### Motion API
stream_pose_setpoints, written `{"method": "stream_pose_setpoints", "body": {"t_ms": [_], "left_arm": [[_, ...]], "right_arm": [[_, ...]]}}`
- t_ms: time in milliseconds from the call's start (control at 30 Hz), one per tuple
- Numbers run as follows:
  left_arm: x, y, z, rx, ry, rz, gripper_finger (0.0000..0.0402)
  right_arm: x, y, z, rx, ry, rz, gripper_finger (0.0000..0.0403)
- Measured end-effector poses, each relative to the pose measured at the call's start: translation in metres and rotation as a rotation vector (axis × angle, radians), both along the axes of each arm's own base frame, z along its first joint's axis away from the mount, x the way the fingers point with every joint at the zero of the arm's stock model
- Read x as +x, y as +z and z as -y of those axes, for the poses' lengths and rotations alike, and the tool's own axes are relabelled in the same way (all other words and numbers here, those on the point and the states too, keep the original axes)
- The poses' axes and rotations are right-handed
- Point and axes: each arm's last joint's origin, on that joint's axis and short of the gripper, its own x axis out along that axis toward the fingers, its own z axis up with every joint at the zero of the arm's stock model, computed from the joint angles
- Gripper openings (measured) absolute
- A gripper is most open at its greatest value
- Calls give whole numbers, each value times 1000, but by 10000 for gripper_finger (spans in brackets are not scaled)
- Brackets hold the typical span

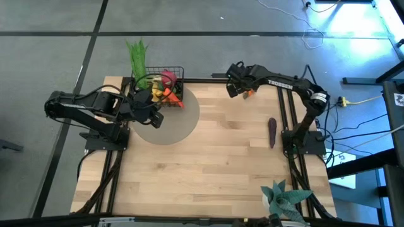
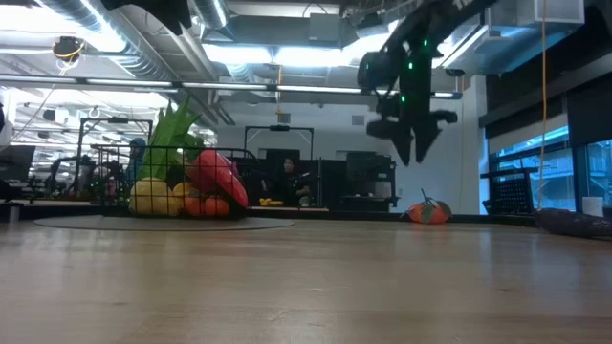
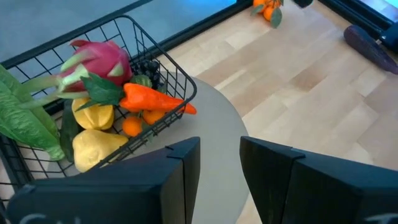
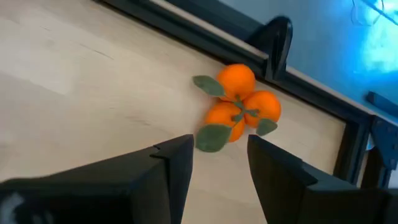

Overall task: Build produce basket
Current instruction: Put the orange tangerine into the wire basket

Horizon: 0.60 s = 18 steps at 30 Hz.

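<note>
A spiky plant [image 1: 285,197] sits at the near table edge, well clear. The basket [image 1: 170,85], on a grey mat [image 1: 180,123], holds dragon fruit [image 3: 99,62], carrot [image 3: 155,99], yellow fruits [image 3: 93,146]. Left gripper [image 1: 153,118] waits beside it, jaws released. Right gripper [image 1: 235,90] hovers over the tangerines [image 4: 239,106], jaws spread, empty. The eggplant [image 1: 272,132] lies alone.

Four cameras: one overhead, one at tabletop level, one on each wrist.

The overhead looks straight down on the whole table [image 1: 208,157]; the low one looks level across it into the room. The left wrist camera looks closely at the basket [image 3: 155,56], the right at the tangerines [image 4: 239,106]; the low view shares both.
</note>
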Motion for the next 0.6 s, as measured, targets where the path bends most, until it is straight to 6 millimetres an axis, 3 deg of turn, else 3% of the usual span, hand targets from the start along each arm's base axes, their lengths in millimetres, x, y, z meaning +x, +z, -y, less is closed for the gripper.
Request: {"method": "stream_pose_setpoints", "body": {"t_ms": [233,600], "left_arm": [[0,0,0,1,-1,0,101],[0,0,0,2,-2,-2,101]], "right_arm": [[-1,-24,14,-13,-17,-49,155],[0,-15,9,65,-12,-38,155]]}}
